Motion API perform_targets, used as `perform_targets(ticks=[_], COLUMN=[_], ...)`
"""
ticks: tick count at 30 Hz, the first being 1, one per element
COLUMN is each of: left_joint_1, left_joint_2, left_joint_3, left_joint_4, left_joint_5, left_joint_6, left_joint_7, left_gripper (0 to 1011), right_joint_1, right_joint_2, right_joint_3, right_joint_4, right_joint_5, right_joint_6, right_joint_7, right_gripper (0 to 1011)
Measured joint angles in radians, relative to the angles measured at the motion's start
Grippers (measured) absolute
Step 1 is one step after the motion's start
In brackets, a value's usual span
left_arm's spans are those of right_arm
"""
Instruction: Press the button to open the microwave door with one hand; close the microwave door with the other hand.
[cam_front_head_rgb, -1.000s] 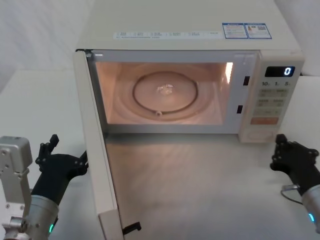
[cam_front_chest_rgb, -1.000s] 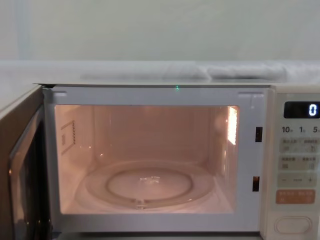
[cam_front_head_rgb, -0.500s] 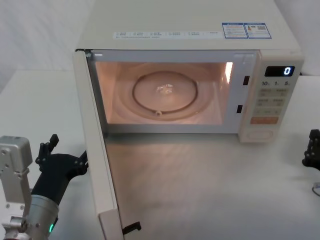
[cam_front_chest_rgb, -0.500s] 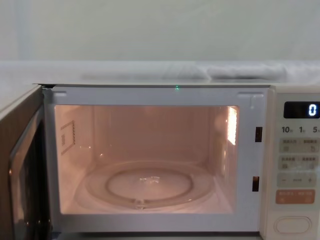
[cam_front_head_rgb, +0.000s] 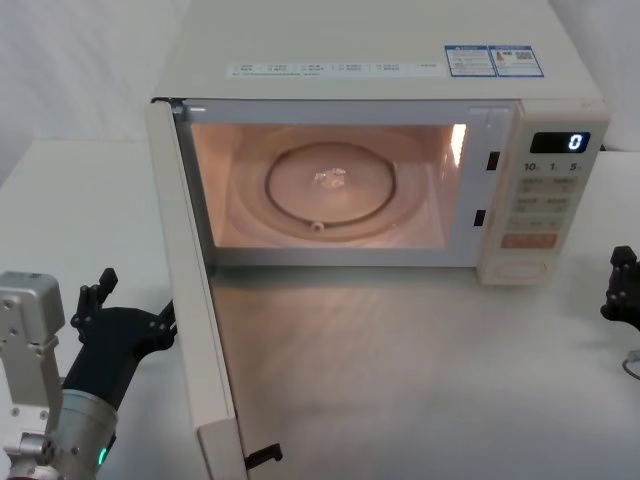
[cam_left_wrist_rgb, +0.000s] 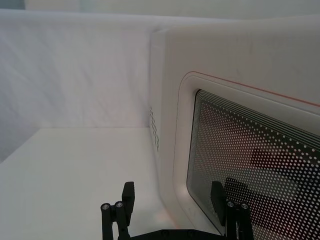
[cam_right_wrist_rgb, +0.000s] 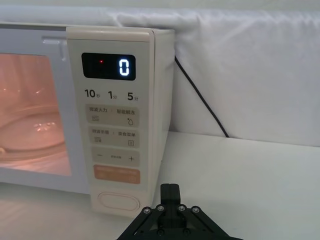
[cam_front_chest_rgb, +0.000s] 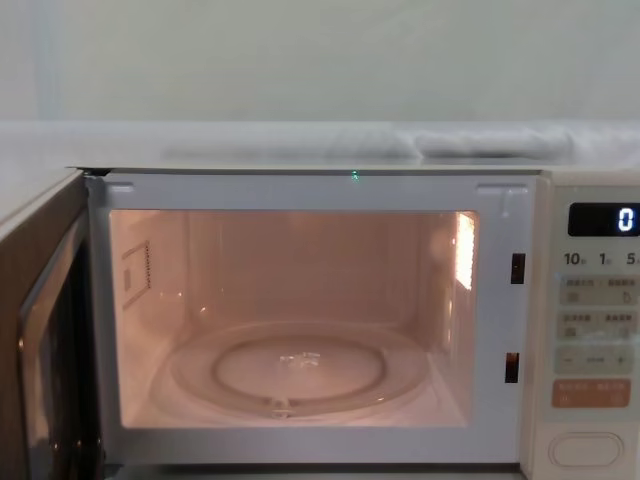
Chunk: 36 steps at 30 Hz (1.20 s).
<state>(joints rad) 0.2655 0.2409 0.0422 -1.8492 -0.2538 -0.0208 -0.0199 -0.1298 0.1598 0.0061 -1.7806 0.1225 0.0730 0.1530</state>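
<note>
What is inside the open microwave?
A round glass turntable on the lit cavity floor, nothing on it, with a vent grille on the left wall. The ceiling is hidden.

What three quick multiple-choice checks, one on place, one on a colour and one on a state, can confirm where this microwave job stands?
1. The left gripper is:
A. on the outer side of the open door
B. inside the oven
C. at the keypad

2. The key just above the wide blank button is:
A. green
B. orange
C. black

3. The microwave door is:
A. shut
B. swung wide open
C. taken off

Answers:
1 A, its open fingers face the door's dotted window.
2 B, the orange key sits right over the button.
3 B, the lit cavity and turntable are exposed.
</note>
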Motion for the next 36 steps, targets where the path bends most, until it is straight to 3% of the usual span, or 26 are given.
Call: perform_targets(ticks=[9, 19, 26, 36], left_joint_1=[0.000, 0.000, 0.000, 0.000], left_joint_2=[0.000, 0.000, 0.000, 0.000], left_joint_3=[0.000, 0.000, 0.000, 0.000], left_joint_4=[0.000, 0.000, 0.000, 0.000], left_joint_5=[0.000, 0.000, 0.000, 0.000], left_joint_6=[0.000, 0.000, 0.000, 0.000], left_joint_7=[0.000, 0.000, 0.000, 0.000], left_gripper=[1001, 1001, 1001, 1001], right_joint_1=[-0.016, -0.014, -0.013, -0.012], right_joint_2=[0.042, 0.037, 0.036, 0.035], right_joint_3=[0.005, 0.005, 0.006, 0.006], right_joint_4=[0.002, 0.002, 0.002, 0.002], right_joint_5=[0.066, 0.062, 0.058, 0.055], right_joint_6=[-0.026, -0.024, -0.022, -0.020], right_joint_7=[0.062, 0.057, 0.055, 0.052], right_gripper=[0, 0, 153, 484])
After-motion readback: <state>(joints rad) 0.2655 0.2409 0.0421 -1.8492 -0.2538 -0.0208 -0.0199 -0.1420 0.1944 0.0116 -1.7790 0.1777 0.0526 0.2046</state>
